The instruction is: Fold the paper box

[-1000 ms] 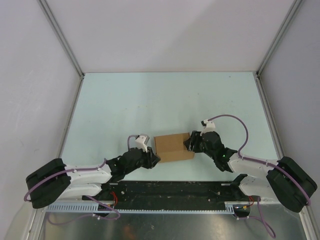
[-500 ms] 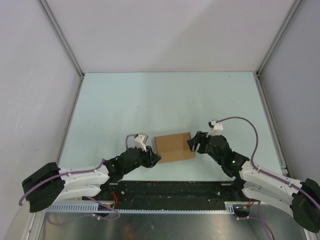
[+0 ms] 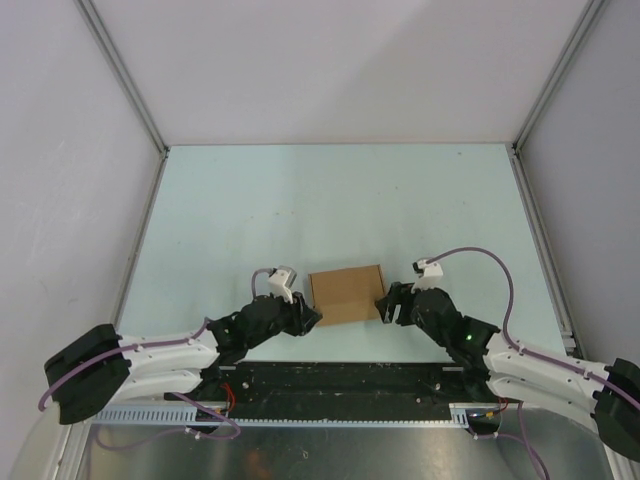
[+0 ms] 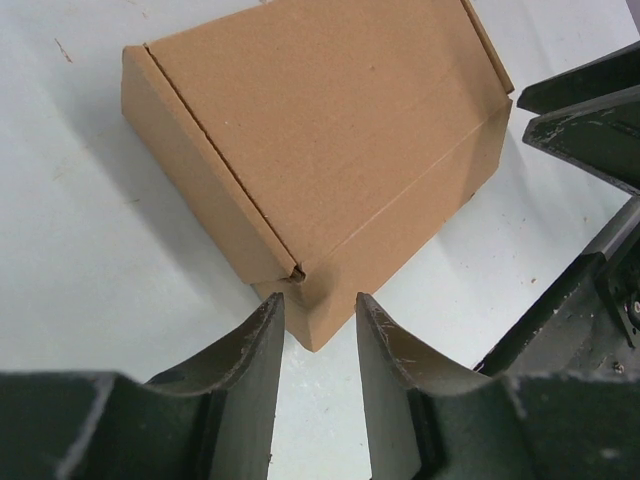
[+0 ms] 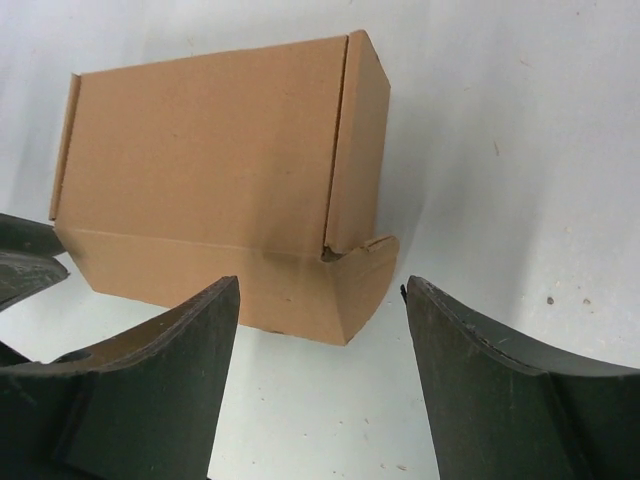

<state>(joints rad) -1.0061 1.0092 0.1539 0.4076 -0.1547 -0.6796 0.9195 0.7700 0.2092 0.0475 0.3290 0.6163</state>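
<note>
Paper box (image 3: 347, 294) sits folded near the middle of the worktop's (image 3: 330, 200) near edge. My right end effector (image 3: 385, 305), spread wide, should press the curled corner tab (image 5: 362, 252) flush. My left end effector (image 3: 312, 316), narrowly parted at the opposite near corner, should brace.

I see the plain tan-brown thin cardboard box (image 3: 346, 294) folded up into a low, closed rectangle, lying flat with its broad lid face up on the pale blue-green surface (image 3: 300, 200). It lies close in front of me, near the middle of the near edge, its long sides running roughly left to right. On my right the front corner is not snug: a rounded tab bulges outward there. On my left a small notch shows at the front corner.
</note>
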